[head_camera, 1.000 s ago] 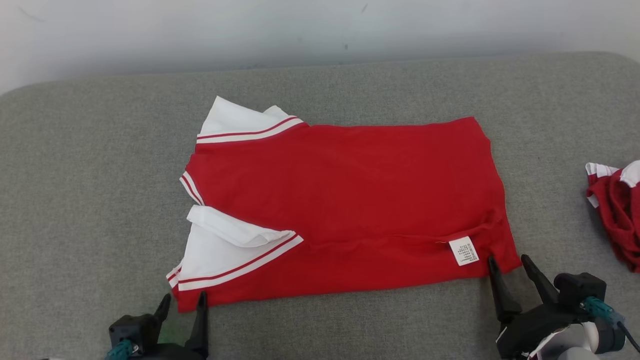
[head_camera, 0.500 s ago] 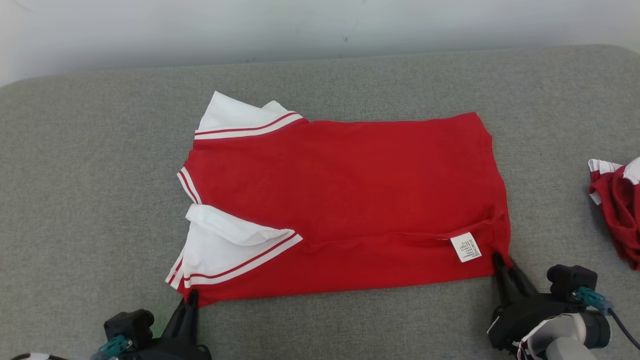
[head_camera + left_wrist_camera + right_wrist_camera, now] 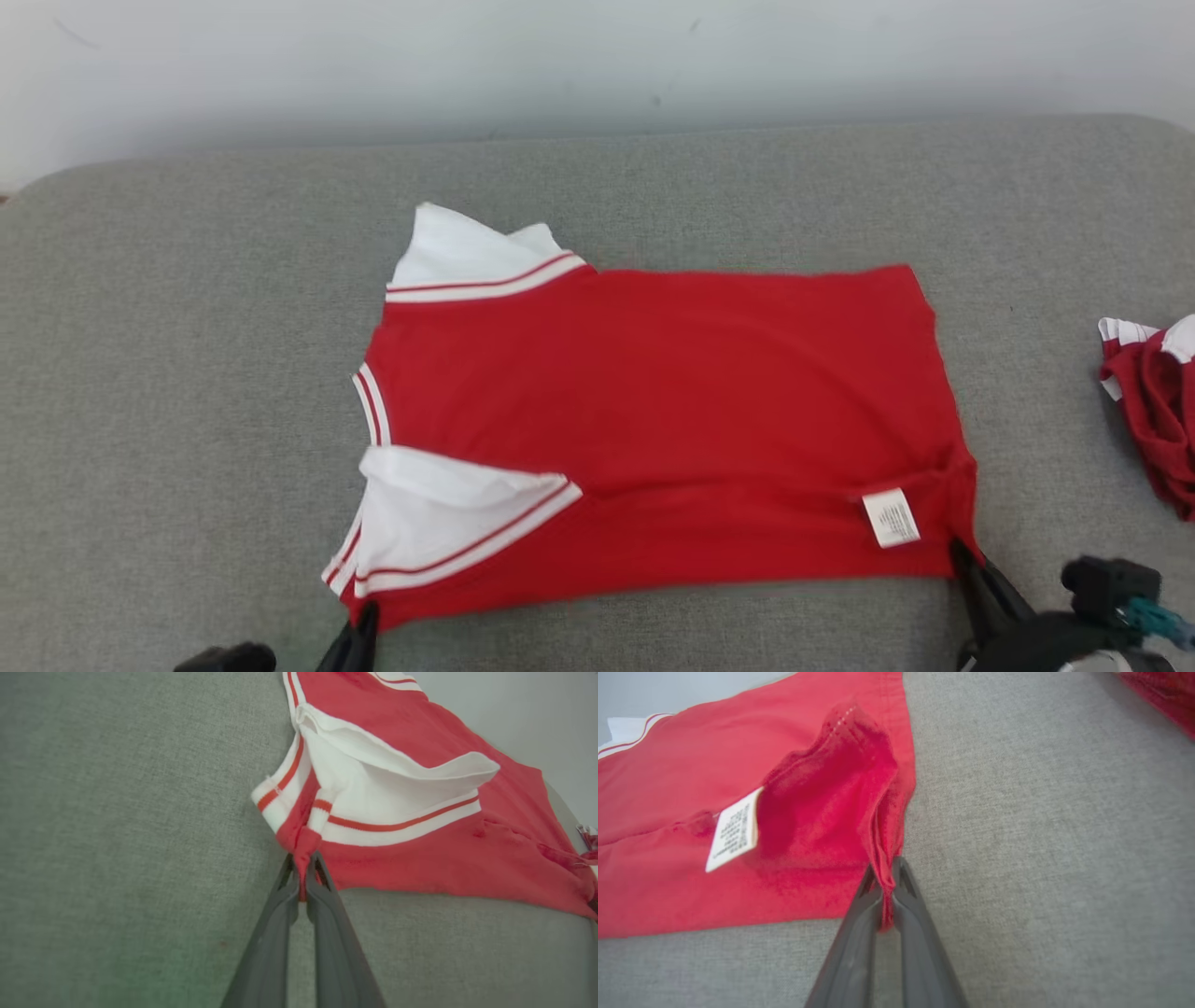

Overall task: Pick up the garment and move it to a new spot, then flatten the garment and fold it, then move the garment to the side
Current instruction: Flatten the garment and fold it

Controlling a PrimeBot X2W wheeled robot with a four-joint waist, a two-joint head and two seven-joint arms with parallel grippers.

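The garment is a red shirt with white, red-striped sleeves, lying spread on the grey cushion with its collar end to the left. My left gripper is shut on its near left corner, below the white sleeve; the wrist view has red cloth pinched between the fingers. My right gripper is shut on the near right hem corner, beside the white care label. In the right wrist view a fold of red fabric is clamped between the jaws and slightly lifted.
A second red and white garment lies bunched at the right edge of the cushion. The grey cushion stretches bare to the left and behind the shirt, ending at a pale wall.
Both grippers closed from open onto the shirt's near corners. The head camera shifted, so the whole scene sits lower in the picture.
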